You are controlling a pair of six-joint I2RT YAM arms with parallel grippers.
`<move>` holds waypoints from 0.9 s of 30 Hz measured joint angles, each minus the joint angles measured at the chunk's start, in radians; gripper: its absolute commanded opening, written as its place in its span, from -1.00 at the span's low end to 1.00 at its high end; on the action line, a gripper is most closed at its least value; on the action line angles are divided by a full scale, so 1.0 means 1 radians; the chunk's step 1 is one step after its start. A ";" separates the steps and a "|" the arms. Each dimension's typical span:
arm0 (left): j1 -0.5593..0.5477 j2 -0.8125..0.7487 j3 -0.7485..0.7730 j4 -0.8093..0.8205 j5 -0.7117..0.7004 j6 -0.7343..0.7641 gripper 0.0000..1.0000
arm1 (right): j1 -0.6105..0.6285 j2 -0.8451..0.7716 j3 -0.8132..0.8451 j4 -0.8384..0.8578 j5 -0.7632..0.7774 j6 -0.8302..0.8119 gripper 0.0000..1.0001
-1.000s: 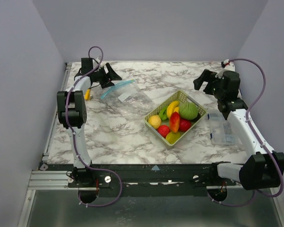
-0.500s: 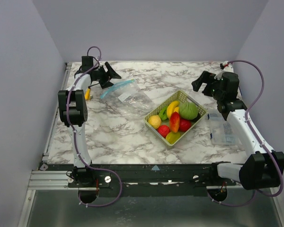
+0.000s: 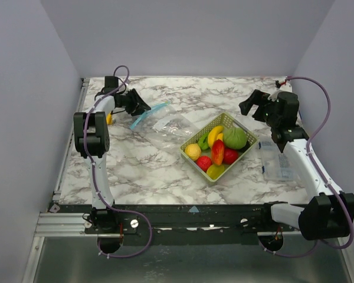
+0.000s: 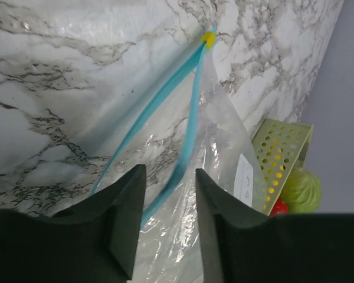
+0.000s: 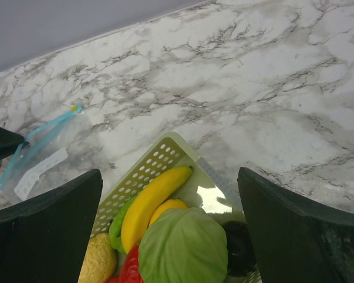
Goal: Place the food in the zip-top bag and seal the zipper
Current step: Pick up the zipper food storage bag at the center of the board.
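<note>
The left gripper (image 4: pixel 171 177) stands partly spread, one finger on each side of the middle of the zipper (image 4: pixel 165 97); contact with the pads cannot be confirmed. The right gripper (image 3: pixel 252 108) is spread wide above the far corner of the mesh basket (image 3: pixel 202 132) and holds nothing.

The zip-top bag (image 3: pixel 171 127) lies flat at far left, its mouth toward the left arm. The food (image 3: pixel 218 150) sits in the basket, just right of the bag.

A flat clear packet (image 3: pixel 276 159) lies near the right edge. A small yellow object (image 3: pixel 108 118) sits beside the left arm.

The table (image 3: pixel 147 171) is white marble with grey veins. Plain pale walls enclose three sides.
</note>
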 measured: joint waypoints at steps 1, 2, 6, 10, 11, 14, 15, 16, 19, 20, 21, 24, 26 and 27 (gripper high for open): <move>-0.002 0.000 -0.014 0.004 0.012 -0.002 -0.42 | 0.000 -0.006 -0.001 0.000 0.000 0.000 1.00; -0.005 0.000 -0.027 0.010 0.025 -0.005 -0.50 | 0.000 -0.012 -0.001 0.000 0.000 0.000 1.00; -0.020 -0.014 -0.093 0.051 0.077 -0.024 -0.92 | 0.000 -0.023 -0.001 0.000 0.000 0.002 1.00; -0.027 -0.053 -0.126 0.073 0.107 -0.043 -1.00 | 0.000 -0.023 -0.001 0.000 0.000 0.034 1.00; -0.028 -0.082 -0.138 0.075 0.108 -0.048 -1.00 | 0.000 -0.021 -0.001 0.000 0.001 0.049 1.00; -0.028 -0.177 -0.153 0.066 0.092 -0.045 -1.00 | 0.000 0.000 0.002 -0.010 0.014 0.114 1.00; -0.028 -0.219 -0.152 0.057 0.078 -0.034 -1.00 | 0.000 0.014 0.002 -0.016 0.019 0.142 1.00; -0.028 -0.259 -0.146 0.037 0.051 -0.016 -1.00 | 0.000 0.028 0.002 -0.025 0.025 0.170 1.00; -0.042 -0.400 -0.099 -0.044 -0.070 0.069 -1.00 | 0.006 0.064 0.002 -0.058 0.034 0.264 1.00; -0.051 -0.433 -0.079 -0.067 -0.103 0.092 -1.00 | 0.010 0.071 0.002 -0.064 0.035 0.293 1.00; -0.071 -0.479 -0.046 -0.101 -0.165 0.130 -1.00 | 0.014 0.076 0.002 -0.068 0.036 0.322 1.00; -0.168 -0.581 0.043 -0.180 -0.374 0.253 -1.00 | 0.038 0.079 0.007 -0.077 0.040 0.394 1.00; -0.243 -0.633 0.072 -0.203 -0.480 0.319 -1.00 | 0.063 0.085 0.027 -0.094 0.046 0.443 1.00; -0.271 -0.653 0.072 -0.206 -0.504 0.335 -1.00 | 0.073 0.089 0.037 -0.098 0.047 0.468 1.00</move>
